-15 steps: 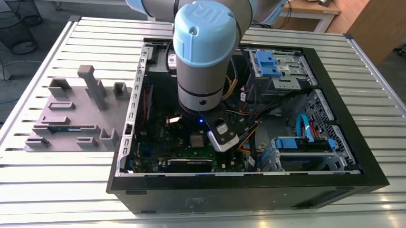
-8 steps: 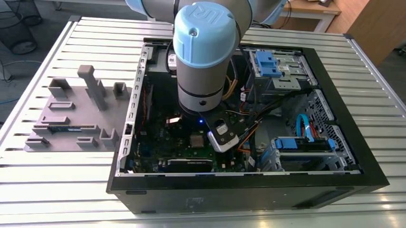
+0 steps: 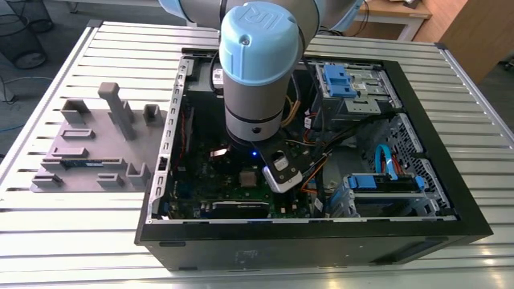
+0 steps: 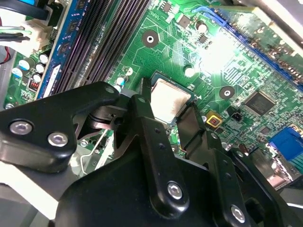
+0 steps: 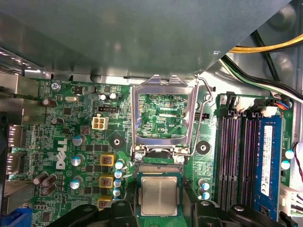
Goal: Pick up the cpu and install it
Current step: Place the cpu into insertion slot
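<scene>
Black linkage bars of the tool (image 4: 168, 101) sit closest in the second wrist view. Its two fingers (image 4: 142, 101) are pressed against opposite edges of the cpu (image 4: 171, 98), gripping it flat with the silver top facing up. The chip hangs low over the green motherboard (image 4: 227, 61) at the socket; whether it is seated there or just above it cannot be told. In the first wrist view the cpu (image 5: 159, 196) lies between the fingertips, and just beyond them the metal socket frame (image 5: 163, 85) is swung open. Dark memory slots (image 5: 239, 156) run along one side of the tool, with a blue-labelled memory stick (image 5: 267, 161) in the far one. In the exterior view the arm (image 3: 257, 72) reaches down into the open computer case (image 3: 434, 180). A grey tray (image 3: 88, 150) sits well apart from the tool on the tabletop (image 3: 473, 253).
</scene>
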